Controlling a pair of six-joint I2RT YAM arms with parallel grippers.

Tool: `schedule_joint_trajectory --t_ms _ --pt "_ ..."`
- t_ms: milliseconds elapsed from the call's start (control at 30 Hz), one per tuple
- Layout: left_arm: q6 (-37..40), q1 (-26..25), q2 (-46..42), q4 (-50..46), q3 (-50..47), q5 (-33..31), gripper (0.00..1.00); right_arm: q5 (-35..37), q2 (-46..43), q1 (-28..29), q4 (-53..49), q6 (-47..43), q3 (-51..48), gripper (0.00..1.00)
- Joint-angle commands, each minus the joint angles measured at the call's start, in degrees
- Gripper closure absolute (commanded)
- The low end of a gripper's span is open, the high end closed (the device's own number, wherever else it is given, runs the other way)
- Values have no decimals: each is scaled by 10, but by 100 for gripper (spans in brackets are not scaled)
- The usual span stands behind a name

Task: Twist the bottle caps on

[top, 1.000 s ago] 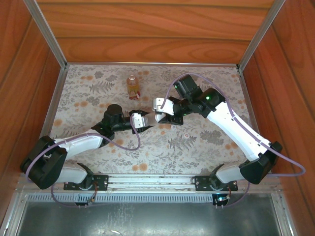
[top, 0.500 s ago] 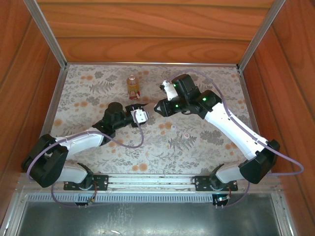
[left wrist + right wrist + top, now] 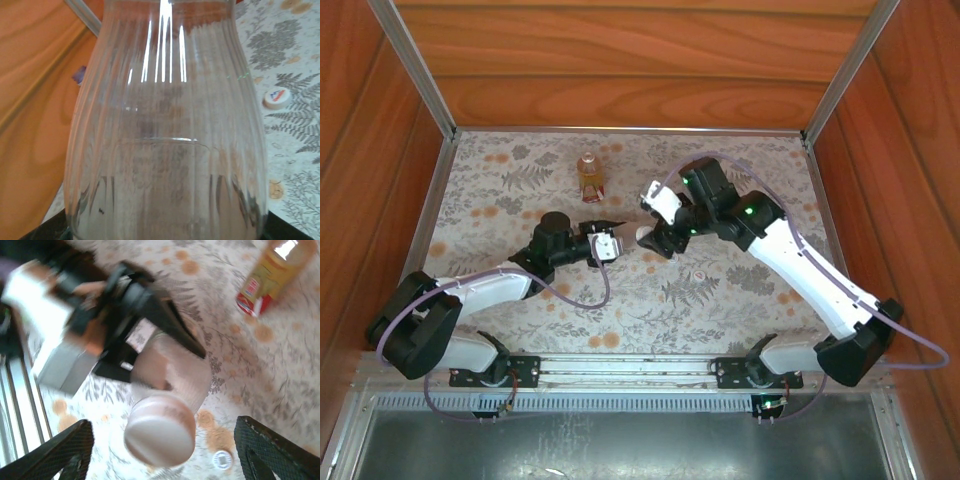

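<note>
Right fingers newly spread, white cap between them; left fingers pinching the clear bottle.

Bottles: two, namely one amber bottle and one clear ribbed bottle. White caps: one fitted cap atop the clear bottle; one loose cap in the right wrist view and one printed cap in the left wrist view, possibly the same item; undetermined.
</note>
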Motion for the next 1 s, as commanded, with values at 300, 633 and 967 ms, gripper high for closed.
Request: schedule_joint_trajectory --t_ms 300,633,967 --pt "0 -1 -33 3 -11 43 69 -39 14 4 -74 -287 38 34" --pt "-9 -1 -38 3 -11 42 69 -21 37 12 -48 -272 36 54" --pt "-9 0 -32 3 -8 18 70 -26 33 13 -15 -148 30 68"
